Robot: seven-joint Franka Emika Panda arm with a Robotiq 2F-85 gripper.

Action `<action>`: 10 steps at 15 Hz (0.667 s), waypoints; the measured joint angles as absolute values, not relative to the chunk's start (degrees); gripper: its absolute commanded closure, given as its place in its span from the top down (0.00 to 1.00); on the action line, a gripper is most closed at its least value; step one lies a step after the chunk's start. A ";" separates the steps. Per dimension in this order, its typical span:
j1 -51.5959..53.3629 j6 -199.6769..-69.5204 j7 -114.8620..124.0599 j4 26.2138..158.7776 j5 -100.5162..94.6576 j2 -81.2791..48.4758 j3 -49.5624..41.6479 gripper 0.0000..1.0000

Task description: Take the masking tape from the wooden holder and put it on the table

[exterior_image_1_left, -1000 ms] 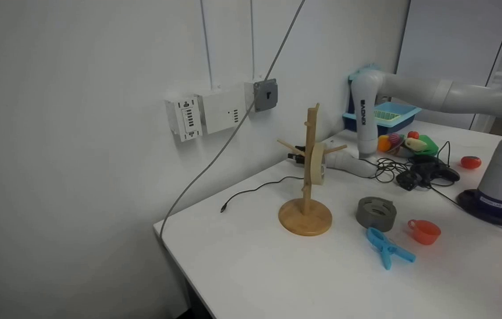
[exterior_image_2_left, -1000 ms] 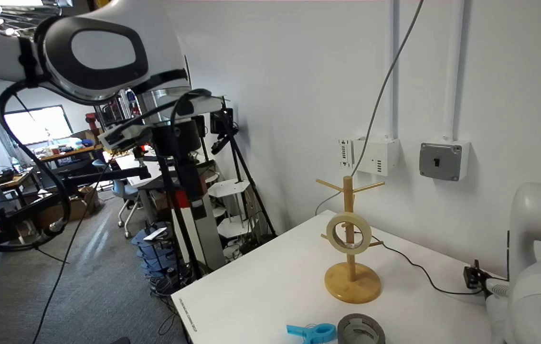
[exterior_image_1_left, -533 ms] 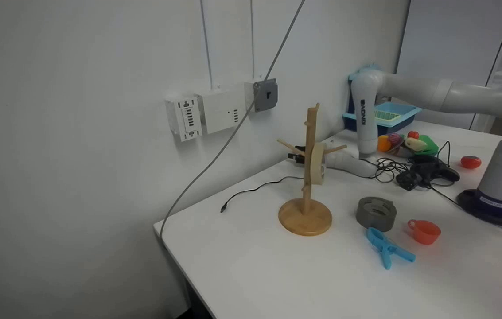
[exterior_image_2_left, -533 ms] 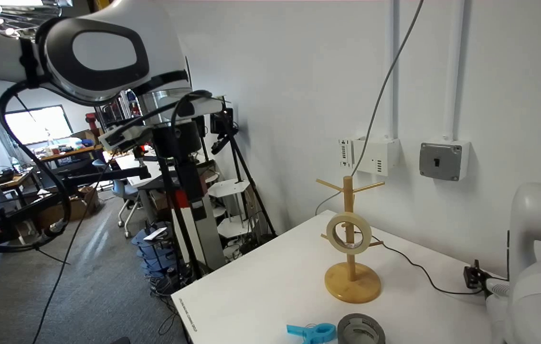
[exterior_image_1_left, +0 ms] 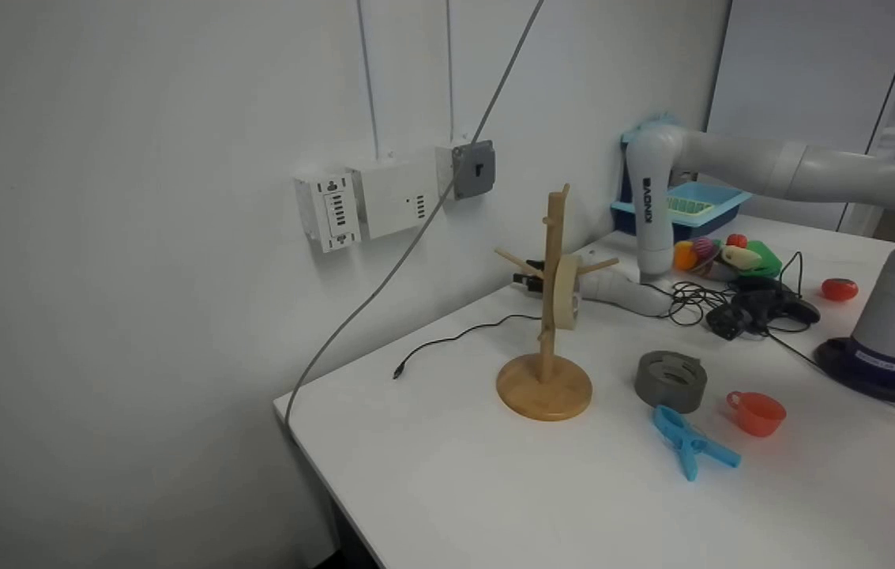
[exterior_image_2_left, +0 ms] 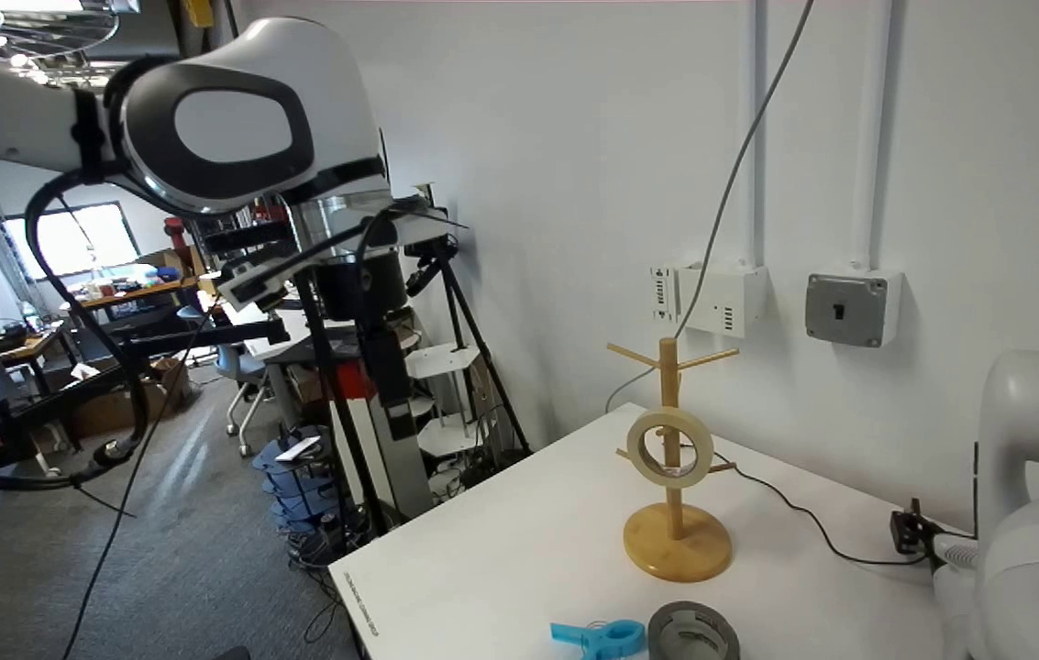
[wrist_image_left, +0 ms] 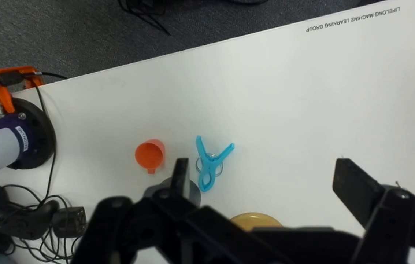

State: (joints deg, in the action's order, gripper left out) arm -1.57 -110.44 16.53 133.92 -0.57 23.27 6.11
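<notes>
The masking tape (exterior_image_1_left: 567, 294), a cream-beige ring, hangs upright on a peg of the wooden holder (exterior_image_1_left: 544, 395). In an exterior view its ring (exterior_image_2_left: 703, 449) faces the camera, with the holder's base (exterior_image_2_left: 678, 550) below on the white table (exterior_image_2_left: 519, 559). My gripper (wrist_image_left: 262, 168) is open, its jaws wide apart with nothing between them. It is up and away from the holder, to the left in an exterior view, where a fingertip (exterior_image_2_left: 400, 420) shows. In the wrist view only part of the holder's base (wrist_image_left: 255, 220) shows; the masking tape is out of view there.
A dark grey tape roll (exterior_image_1_left: 670, 387), a blue clamp (exterior_image_1_left: 688, 442) and an orange cup (exterior_image_1_left: 759, 415) stand near the holder. A white Kinova arm (exterior_image_1_left: 739, 166) and a black controller (exterior_image_1_left: 763, 304) with cables are farther along. A wall runs behind the table.
My arm and gripper have moved slightly right and down in an exterior view, and dark gripper parts have entered at another view's right edge. The tape and holder have not moved.
</notes>
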 measured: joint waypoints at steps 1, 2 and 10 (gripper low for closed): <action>-1.59 -111.95 16.53 133.90 -0.53 22.28 5.83 1.00; -1.59 -113.61 16.53 133.82 -0.48 21.19 5.52 1.00; -1.53 -127.40 16.53 129.40 4.92 11.22 4.49 1.00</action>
